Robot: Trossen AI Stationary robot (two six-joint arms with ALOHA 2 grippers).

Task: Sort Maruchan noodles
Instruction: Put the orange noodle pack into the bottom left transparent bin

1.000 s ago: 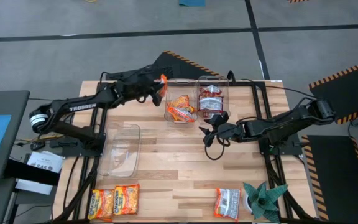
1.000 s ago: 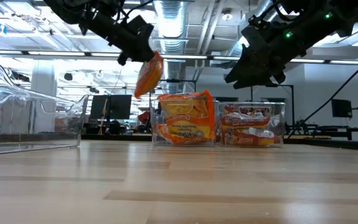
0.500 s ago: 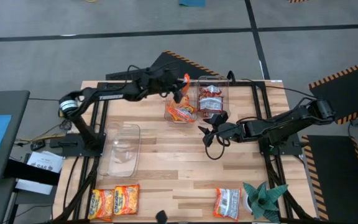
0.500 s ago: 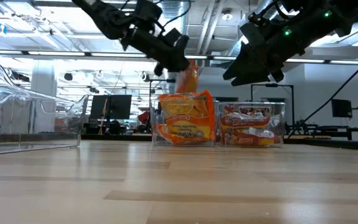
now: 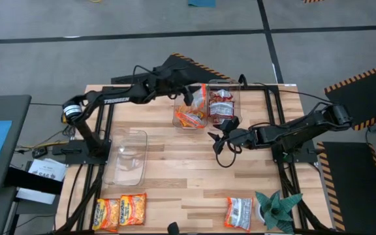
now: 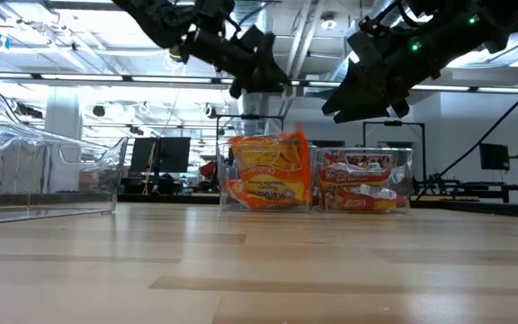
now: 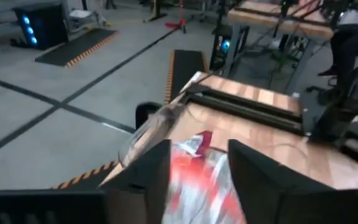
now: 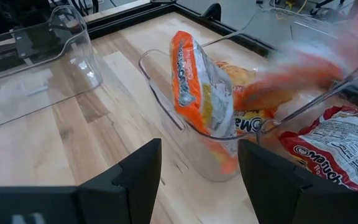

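Above the far edge of the table (image 5: 175,163), my left gripper (image 5: 189,96) hovered over the two clear bins (image 5: 189,116), fingers apart and empty. An orange noodle packet (image 5: 203,98) was falling into the orange bin, blurred in my right wrist view. The neighbouring bin held white-and-red packets (image 5: 221,104). My right gripper (image 5: 222,139) waited just beside those bins, fingers apart, empty. Open wood lay between the bins and the near edge, where two orange packets (image 5: 119,211) and one white packet (image 5: 239,213) remained. An empty clear tray (image 5: 125,156) sat near the left edge.
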